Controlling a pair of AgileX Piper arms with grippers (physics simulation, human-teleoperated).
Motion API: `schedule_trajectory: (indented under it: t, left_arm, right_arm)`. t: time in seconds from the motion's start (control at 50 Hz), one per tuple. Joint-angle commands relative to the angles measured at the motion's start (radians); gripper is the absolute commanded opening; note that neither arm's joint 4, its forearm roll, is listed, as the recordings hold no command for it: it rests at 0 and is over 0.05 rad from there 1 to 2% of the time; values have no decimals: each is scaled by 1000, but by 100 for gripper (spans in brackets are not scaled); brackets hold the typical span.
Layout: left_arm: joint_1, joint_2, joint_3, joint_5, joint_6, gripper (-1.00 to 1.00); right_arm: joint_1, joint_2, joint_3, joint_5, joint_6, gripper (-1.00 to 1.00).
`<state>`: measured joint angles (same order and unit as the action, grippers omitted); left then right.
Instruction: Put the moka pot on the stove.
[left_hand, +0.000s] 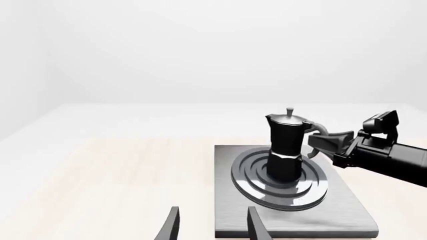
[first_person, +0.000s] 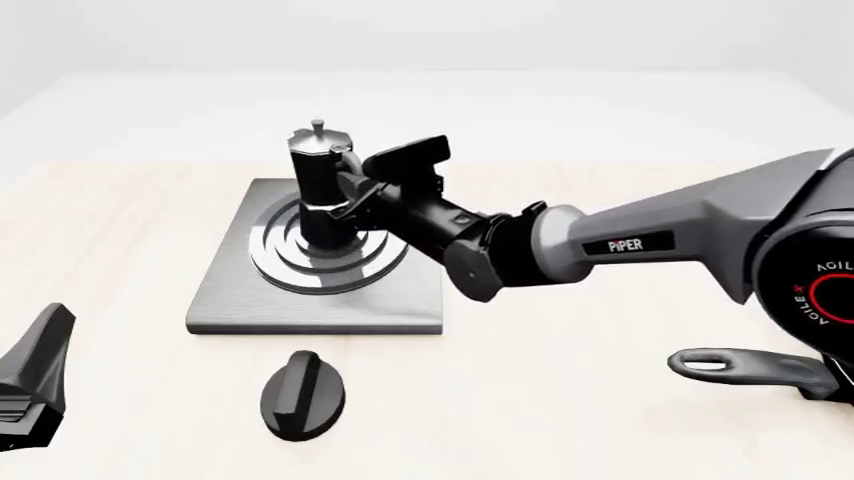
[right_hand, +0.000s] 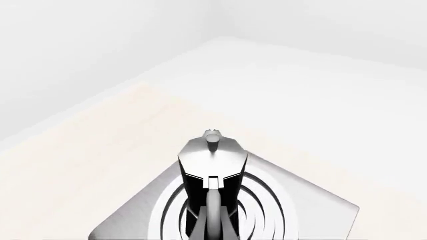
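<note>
The moka pot (first_person: 316, 185), black and faceted with a silver lid and knob, stands upright on the ring burner of the grey stove (first_person: 227, 300). The left wrist view shows the moka pot (left_hand: 285, 147) on the stove (left_hand: 347, 210) too. My right gripper (first_person: 350, 195) reaches in from the right and is shut on the pot's curved handle; from the side the right gripper (left_hand: 319, 142) sits at the handle. In the right wrist view the moka pot (right_hand: 213, 165) fills the centre over the stove (right_hand: 307, 205), handle toward the camera. My left gripper (left_hand: 213, 225) is open and holds nothing, short of the stove's near edge.
A black oval knob (first_person: 302, 393) lies on the table in front of the stove. A black pan handle (first_person: 747, 368) shows at the lower right, by the right arm's base. The left gripper (first_person: 34, 380) sits at the lower left edge of the front view.
</note>
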<state>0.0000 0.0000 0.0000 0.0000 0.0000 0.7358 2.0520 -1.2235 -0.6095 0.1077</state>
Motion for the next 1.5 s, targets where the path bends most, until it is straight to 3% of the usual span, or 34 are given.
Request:
schedule_trajectory:
  t: [0.02, 0.64, 0.66, 1.5]
  left_arm:
    - [0, 0, 0, 0, 0, 100]
    - [0, 0, 0, 0, 0, 100]
    - [0, 0, 0, 0, 0, 100]
    - [0, 0, 0, 0, 0, 100]
  right_arm:
    - [1, -4, -11, -3, 10, -100]
    - [0, 24, -20, 7, 16, -100]
    - [3, 25, -18, 5, 20, 100]
    - [0, 23, -16, 2, 28, 100]
